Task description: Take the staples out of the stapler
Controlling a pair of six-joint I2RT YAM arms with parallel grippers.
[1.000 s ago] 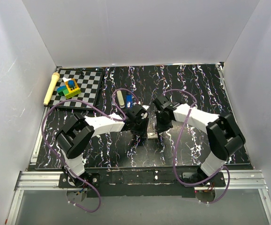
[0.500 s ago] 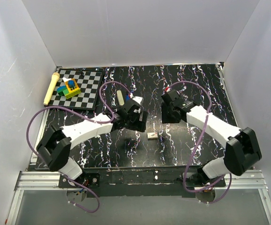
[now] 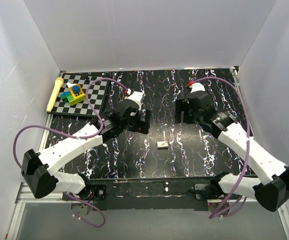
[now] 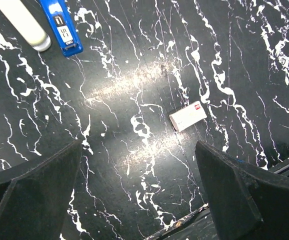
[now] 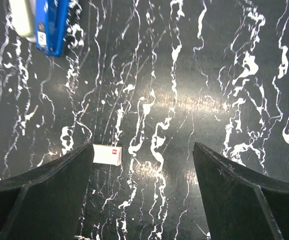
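The staples (image 3: 161, 145) lie as 1 short pale strip with a red dab at one end, flat on the black marbled table (image 3: 194, 165). They sit near its middle, a little toward the near edge and between the 2 arms, with bare surface on every side. The left gripper (image 3: 134, 120) hangs a little left of the strip with its jaws spread wide and nothing between them. In its wrist view the strip (image 4: 188, 116) lies in the gap ahead of the fingers (image 4: 44, 185). The blue stapler (image 4: 62, 27) lies closed at the top-left edge of that view, just beside a pale bar (image 4: 22, 25). The right gripper (image 3: 187, 112) hangs a little right of the strip, jaws also wide and holding nothing. In its wrist view the strip (image 5: 107, 154) shows just by the tip of 1 finger. The checkerboard (image 3: 94, 92) fills the far-left corner, carrying toy blocks (image 3: 73, 93), with a yellow marker (image 3: 54, 94) along its left edge. White walls (image 3: 144, 35) close the left, far and right sides.
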